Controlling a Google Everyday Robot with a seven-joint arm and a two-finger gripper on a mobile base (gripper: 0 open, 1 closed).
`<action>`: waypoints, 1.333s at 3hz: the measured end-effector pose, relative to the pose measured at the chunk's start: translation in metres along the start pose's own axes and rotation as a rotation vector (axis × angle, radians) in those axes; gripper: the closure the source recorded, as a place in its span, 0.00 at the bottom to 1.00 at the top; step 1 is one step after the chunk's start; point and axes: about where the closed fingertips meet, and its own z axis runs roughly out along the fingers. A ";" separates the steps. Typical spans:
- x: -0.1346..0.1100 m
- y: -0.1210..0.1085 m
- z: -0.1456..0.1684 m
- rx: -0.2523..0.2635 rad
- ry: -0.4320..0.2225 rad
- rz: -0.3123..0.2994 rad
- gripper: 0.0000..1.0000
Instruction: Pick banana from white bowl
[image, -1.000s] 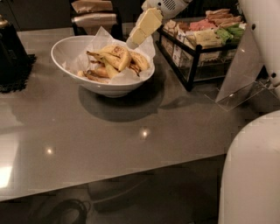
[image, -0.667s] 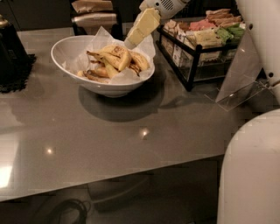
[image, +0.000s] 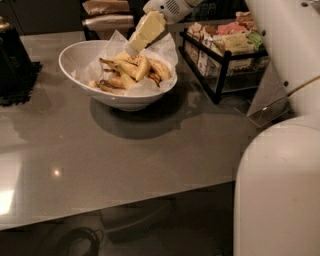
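Observation:
The white bowl (image: 75, 70), lined with crinkled white paper, stands on the grey table at the back centre. Several bananas lie in it. The plump yellow banana (image: 142, 66) with brown speckles lies near the middle right, with thinner, browner ones to its left. My gripper (image: 132, 48), with cream-coloured fingers, reaches down from the upper right. Its tip hangs just above the bowl's back edge, close over the top of the banana pile.
A black wire rack (image: 220, 65) of packaged snacks stands right of the bowl. A dark object on a black mat (image: 15, 65) sits at the far left. A clear plastic stand (image: 270, 107) is at the right. My white body (image: 280, 190) fills the lower right.
My gripper has moved left and slightly lower, from beside the bowl's right rim to over the bananas. The bowl and bananas have not moved.

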 end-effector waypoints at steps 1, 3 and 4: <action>0.001 -0.003 0.032 -0.048 0.043 0.010 0.00; 0.000 -0.003 0.038 -0.054 0.045 0.011 0.40; 0.009 -0.007 0.057 -0.081 0.056 0.042 0.31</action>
